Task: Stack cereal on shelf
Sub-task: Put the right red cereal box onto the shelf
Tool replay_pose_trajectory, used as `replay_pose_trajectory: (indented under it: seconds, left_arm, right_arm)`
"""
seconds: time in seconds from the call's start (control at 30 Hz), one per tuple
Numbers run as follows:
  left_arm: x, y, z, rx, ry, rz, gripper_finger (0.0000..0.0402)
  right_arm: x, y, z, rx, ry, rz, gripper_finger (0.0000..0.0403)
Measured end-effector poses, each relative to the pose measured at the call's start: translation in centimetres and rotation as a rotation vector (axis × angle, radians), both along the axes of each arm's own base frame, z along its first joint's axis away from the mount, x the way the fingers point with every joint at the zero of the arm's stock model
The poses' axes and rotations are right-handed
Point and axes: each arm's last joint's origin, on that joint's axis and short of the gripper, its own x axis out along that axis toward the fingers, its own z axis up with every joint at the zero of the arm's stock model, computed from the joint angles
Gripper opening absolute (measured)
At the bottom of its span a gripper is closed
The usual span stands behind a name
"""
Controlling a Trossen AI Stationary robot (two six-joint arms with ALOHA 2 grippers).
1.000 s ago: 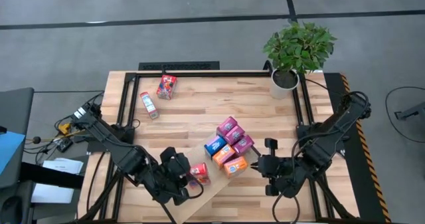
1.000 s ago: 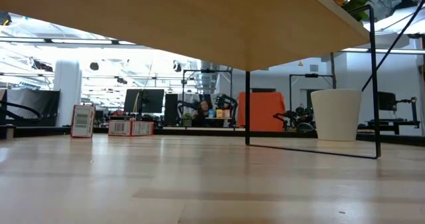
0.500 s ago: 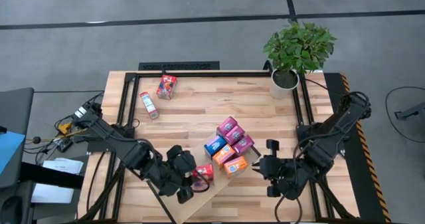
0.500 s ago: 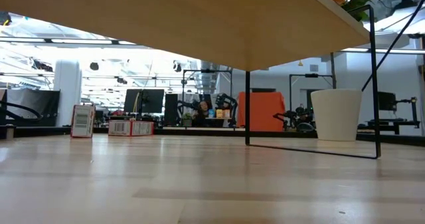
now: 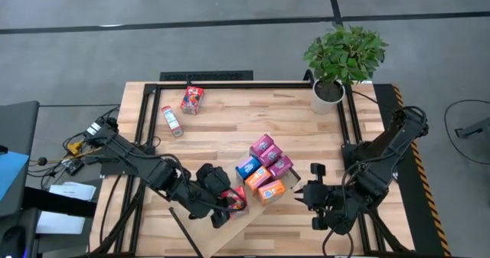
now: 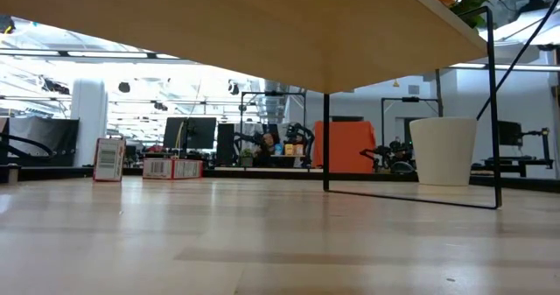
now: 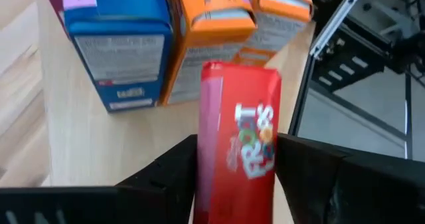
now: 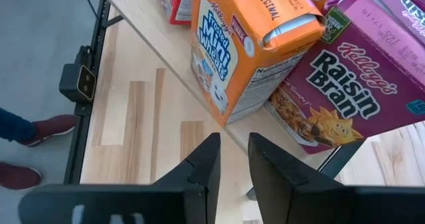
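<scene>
1. While the left gripper [image 7: 236,159] pinches a red cereal box [image 7: 240,139] between its fingers over the shelf [image 5: 249,220], near the table's front edge, we count six boxes already standing there in a cluster [image 5: 264,170]: two magenta, one blue, two orange and one more magenta at the side.
2. We judge the red box is the seventh, just beside the blue box [image 7: 118,48] and the orange box [image 7: 211,24], not yet released.
3. Two boxes remain on the table, well apart from the shelf: a red one [image 5: 192,99] and a flat one [image 5: 172,120].
4. Beside the cluster, the right gripper [image 8: 230,159] waits, its fingers partly open on nothing.
</scene>
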Motion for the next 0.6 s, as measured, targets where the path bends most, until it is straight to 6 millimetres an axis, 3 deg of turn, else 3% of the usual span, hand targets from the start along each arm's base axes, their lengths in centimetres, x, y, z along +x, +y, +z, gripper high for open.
replay_pose_trajectory:
  seconds: [0.6]
  left_arm:
    - [0.71,-0.07,0.7,0.05,-0.078,-0.095,0.0174]
  right_arm:
    - [-0.05,-0.07,-0.06,-0.01,0.009,0.001,0.0127]
